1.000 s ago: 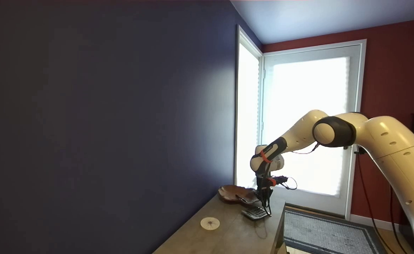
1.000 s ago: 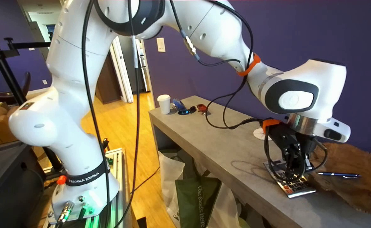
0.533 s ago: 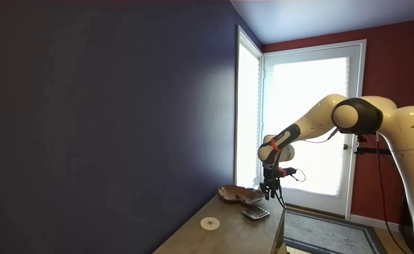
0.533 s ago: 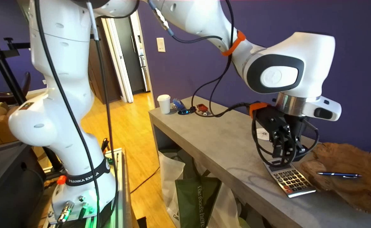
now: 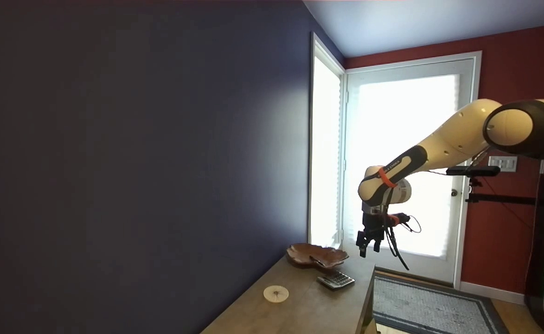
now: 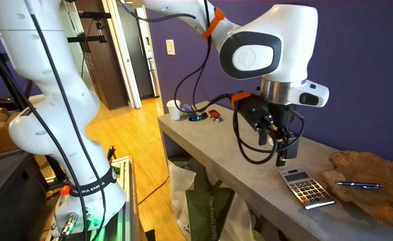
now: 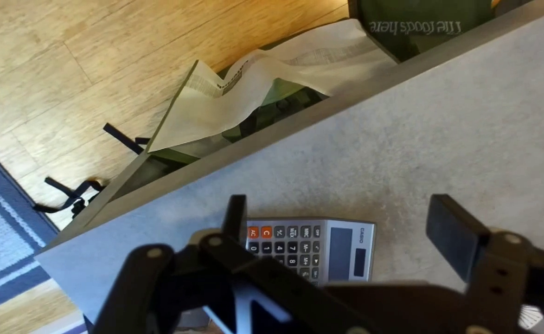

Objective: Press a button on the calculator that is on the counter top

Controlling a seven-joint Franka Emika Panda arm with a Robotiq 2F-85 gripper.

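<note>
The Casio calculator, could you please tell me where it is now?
In an exterior view, the Casio calculator lies at lower right on the counter top, left of the wooden bowl holding a blue pen.

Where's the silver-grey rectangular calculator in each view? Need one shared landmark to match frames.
In an exterior view: silver-grey rectangular calculator, low, right of centre.
In an exterior view: calculator, lower right, screen end toward upper left.
Wrist view: calculator, below centre, screen end rightward, partly hidden by the black end effector.
Shared landmark: flat grey counter top, under it in all three.
</note>
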